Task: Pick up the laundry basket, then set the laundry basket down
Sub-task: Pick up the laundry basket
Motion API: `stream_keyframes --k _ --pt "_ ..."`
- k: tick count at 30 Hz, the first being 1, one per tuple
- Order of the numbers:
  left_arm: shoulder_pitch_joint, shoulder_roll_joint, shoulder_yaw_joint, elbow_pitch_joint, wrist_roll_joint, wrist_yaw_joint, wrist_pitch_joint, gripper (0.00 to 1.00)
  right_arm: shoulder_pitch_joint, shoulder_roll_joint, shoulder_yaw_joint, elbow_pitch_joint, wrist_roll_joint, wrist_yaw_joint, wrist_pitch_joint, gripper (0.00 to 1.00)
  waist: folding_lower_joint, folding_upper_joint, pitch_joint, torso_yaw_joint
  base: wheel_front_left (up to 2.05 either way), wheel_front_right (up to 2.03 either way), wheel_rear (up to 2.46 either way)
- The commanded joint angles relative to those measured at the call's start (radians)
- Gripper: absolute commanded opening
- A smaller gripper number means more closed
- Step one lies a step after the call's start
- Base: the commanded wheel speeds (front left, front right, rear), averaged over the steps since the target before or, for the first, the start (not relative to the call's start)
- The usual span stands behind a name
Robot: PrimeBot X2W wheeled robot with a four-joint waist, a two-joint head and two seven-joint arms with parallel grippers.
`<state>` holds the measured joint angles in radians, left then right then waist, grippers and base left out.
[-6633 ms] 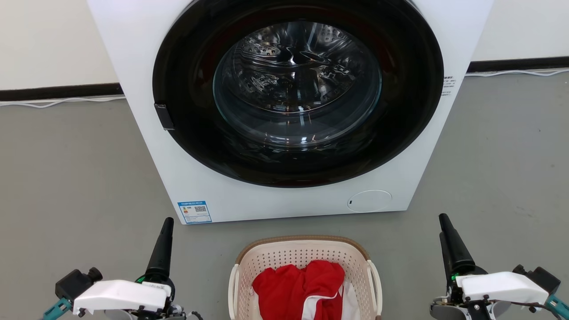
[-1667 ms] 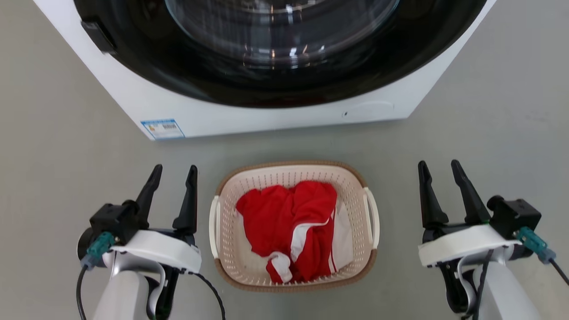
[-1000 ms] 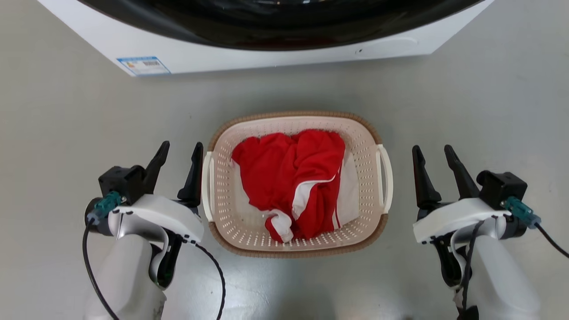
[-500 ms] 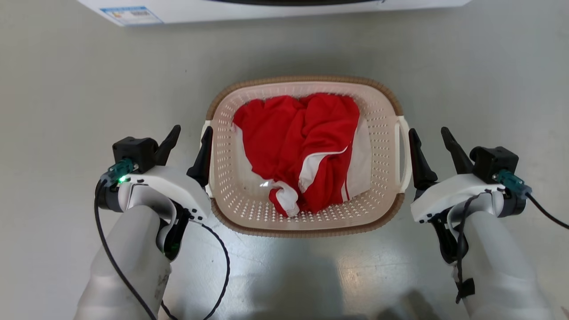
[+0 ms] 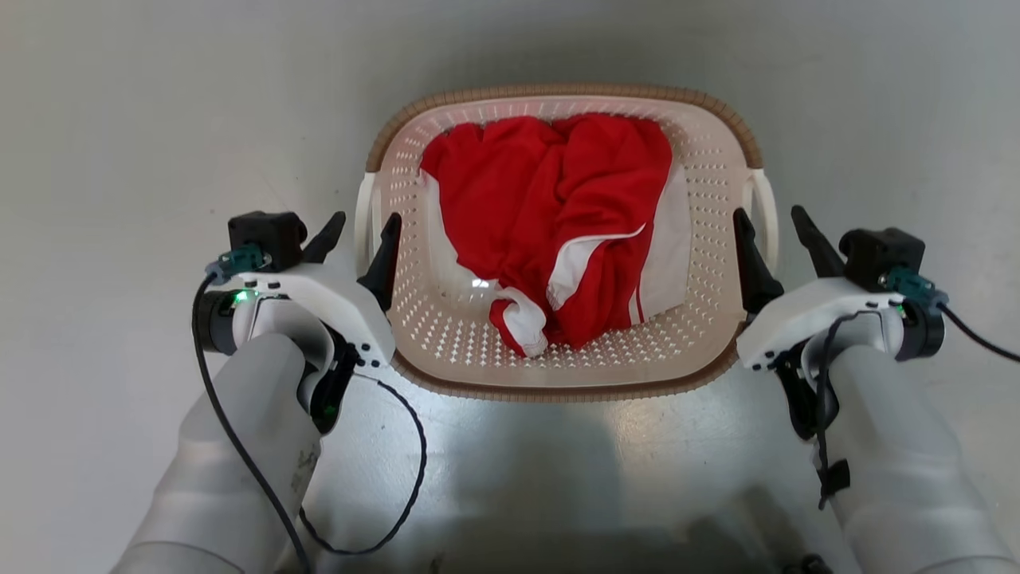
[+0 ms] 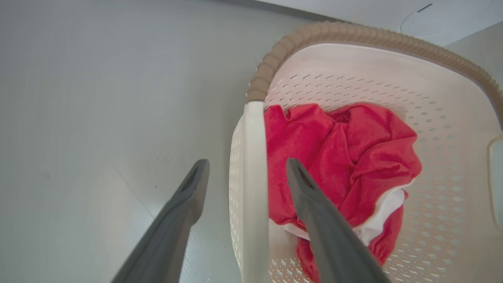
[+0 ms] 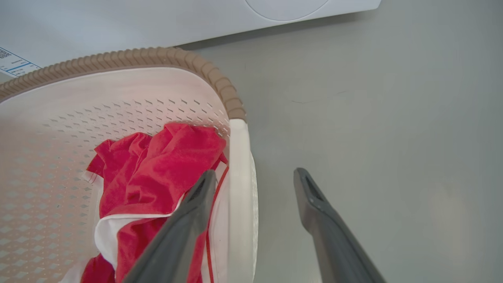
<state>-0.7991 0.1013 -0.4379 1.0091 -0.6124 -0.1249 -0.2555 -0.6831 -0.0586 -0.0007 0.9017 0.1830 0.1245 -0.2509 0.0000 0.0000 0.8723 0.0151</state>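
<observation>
Laundry basket (image 5: 558,391) sits centre frame on the floor (image 5: 119,119) with left gripper (image 5: 365,217) and right gripper (image 5: 766,210), both spread, straddling its handles (image 6: 253,177), so pinch both evenly before lifting level.

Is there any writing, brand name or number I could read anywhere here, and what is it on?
Sticker on the washing machine: some print and a blue line, all too small and blurred to read.
Laundry basket and red clothes: no writing to be seen.
</observation>
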Motion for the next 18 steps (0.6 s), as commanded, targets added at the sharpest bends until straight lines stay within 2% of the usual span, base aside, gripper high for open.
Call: stream_keyframes --k 1,8,9,11,12,14,15,16,17,18 --pt "0.007 0.027 0.012 0.003 -0.010 -0.006 -0.006 1.00 0.021 0.008 0.020 0.003 -0.013 0.006 -0.011 1.00 0.0000 0.0000 0.012 0.001 0.00 0.00 0.00" --pt "-0.046 0.018 -0.090 0.069 -0.099 -0.006 -0.005 1.00 -0.039 0.008 0.036 0.105 -0.010 0.006 -0.011 1.00 0.0000 0.0000 0.044 0.006 0.00 0.00 0.00" --pt "-0.050 0.019 -0.102 0.072 -0.111 -0.006 -0.005 1.00 -0.045 0.008 0.038 0.111 -0.008 0.006 -0.011 0.95 0.0000 0.0000 0.046 0.006 0.00 0.00 0.00" --pt "-0.056 0.021 -0.125 0.076 -0.133 -0.006 -0.005 1.00 -0.055 0.008 0.039 0.121 -0.006 0.006 -0.011 0.60 0.0000 0.0000 0.048 0.007 0.00 0.00 0.00" --pt "-0.058 0.022 -0.137 0.077 -0.144 -0.006 -0.006 1.00 -0.059 0.008 0.040 0.126 -0.006 0.006 -0.011 0.53 0.0000 0.0000 0.049 0.009 0.00 0.00 0.00" --pt "-0.063 0.024 -0.157 0.081 -0.165 -0.006 -0.006 1.00 -0.065 0.008 0.044 0.141 -0.005 0.006 -0.011 0.50 0.0000 0.0000 0.050 0.011 0.00 0.00 0.00" --pt "-0.065 0.025 -0.167 0.082 -0.176 -0.006 -0.006 0.90 -0.069 0.008 0.046 0.148 -0.004 0.006 -0.011 0.48 0.0000 0.0000 0.051 0.011 0.00 0.00 0.00" --pt "-0.068 0.026 -0.176 0.084 -0.186 -0.006 -0.006 0.72 -0.073 0.008 0.048 0.153 -0.003 0.006 -0.011 0.42 0.0000 0.0000 0.052 0.012 0.00 0.00 0.00" --pt "-0.071 0.027 -0.186 0.085 -0.196 -0.006 -0.006 0.49 -0.077 0.008 0.049 0.158 -0.003 0.006 -0.011 0.35 0.0000 0.0000 0.054 0.012 0.00 0.00 0.00" --pt "-0.074 0.028 -0.195 0.087 -0.204 -0.006 -0.006 0.34 -0.080 0.008 0.050 0.162 -0.002 0.006 -0.011 0.25 0.0000 0.0000 0.055 0.013 0.00 0.00 0.00"
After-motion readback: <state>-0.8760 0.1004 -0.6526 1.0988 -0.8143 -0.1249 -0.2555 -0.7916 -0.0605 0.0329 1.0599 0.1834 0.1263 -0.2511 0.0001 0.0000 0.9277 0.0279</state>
